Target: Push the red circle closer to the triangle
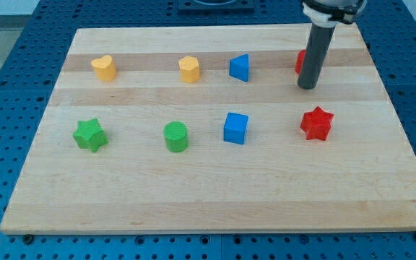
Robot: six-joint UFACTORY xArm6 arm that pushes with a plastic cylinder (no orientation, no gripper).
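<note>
The red circle (301, 62) sits near the view's top right, mostly hidden behind my rod; only its left edge shows. My tip (308, 87) rests on the board just in front of it, at its lower right. The blue triangle (240, 68) lies to the left of the red circle, in the same top row, with bare wood between them.
A yellow heart (103, 67) and a yellow pentagon-like block (189, 69) stand in the top row at the left. In the lower row are a green star (90, 135), a green cylinder (176, 136), a blue cube (235, 128) and a red star (316, 123).
</note>
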